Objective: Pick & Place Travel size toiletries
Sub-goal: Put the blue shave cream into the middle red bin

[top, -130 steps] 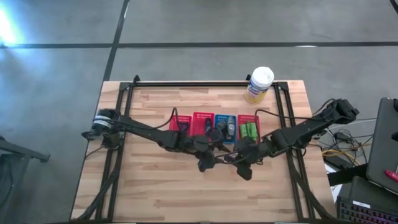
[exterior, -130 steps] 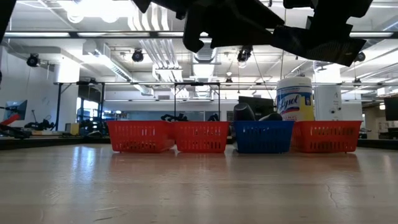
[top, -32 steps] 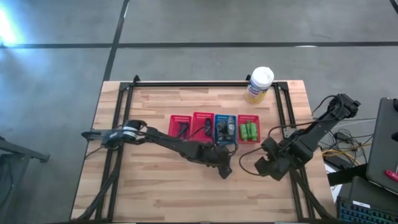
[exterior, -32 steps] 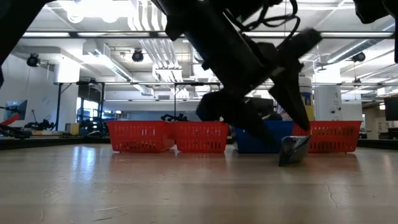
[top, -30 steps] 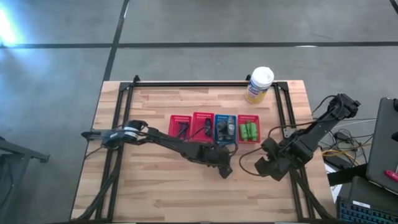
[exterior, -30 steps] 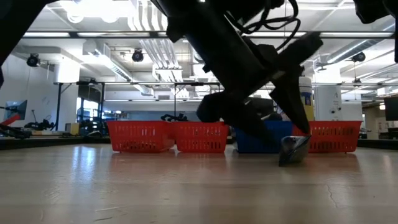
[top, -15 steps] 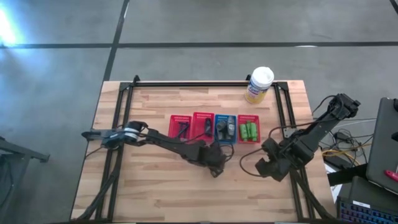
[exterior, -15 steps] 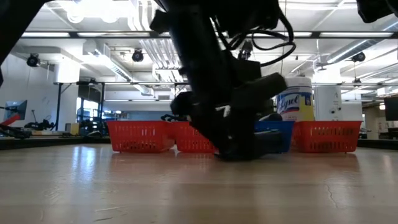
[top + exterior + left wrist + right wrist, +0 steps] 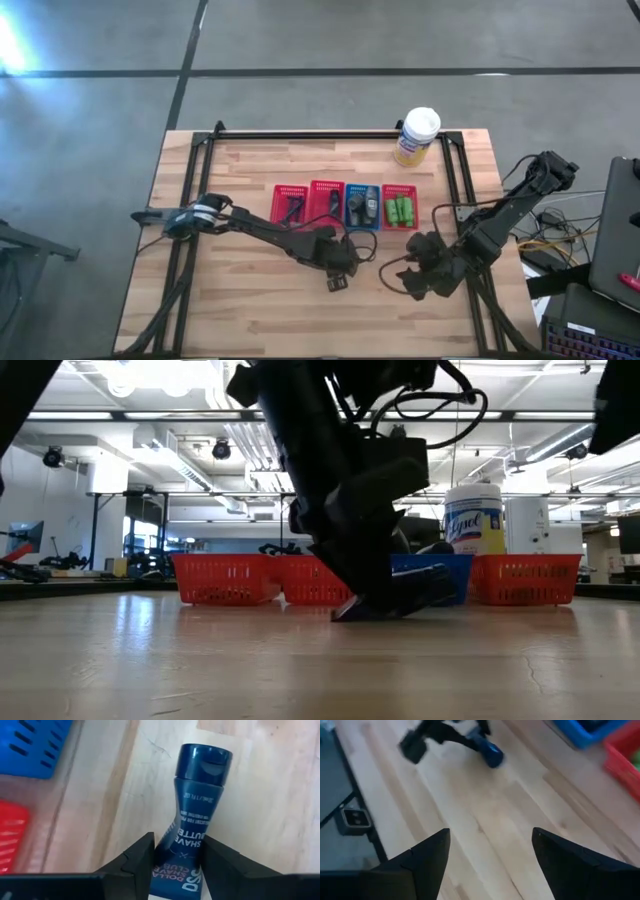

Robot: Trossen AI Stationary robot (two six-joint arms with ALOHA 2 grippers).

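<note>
Left end effector (image 9: 175, 852) on "SHAVE BUTTER" tube (image 9: 192, 815)

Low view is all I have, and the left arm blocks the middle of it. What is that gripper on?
Observer: The left wrist view shows the left gripper with its fingers either side of a dark blue shave butter tube lying on the table.
Operator: Which end is between the fingers?
Observer: The flat tail end; the round cap points away from the gripper.
Operator: Where is the right arm?
Observer: In the high view the right gripper hangs near the table's right side, fingers open and empty.
Operator: Anything in the right-hand red basket?
Observer: From above, the red basket holds green bottles.
</note>
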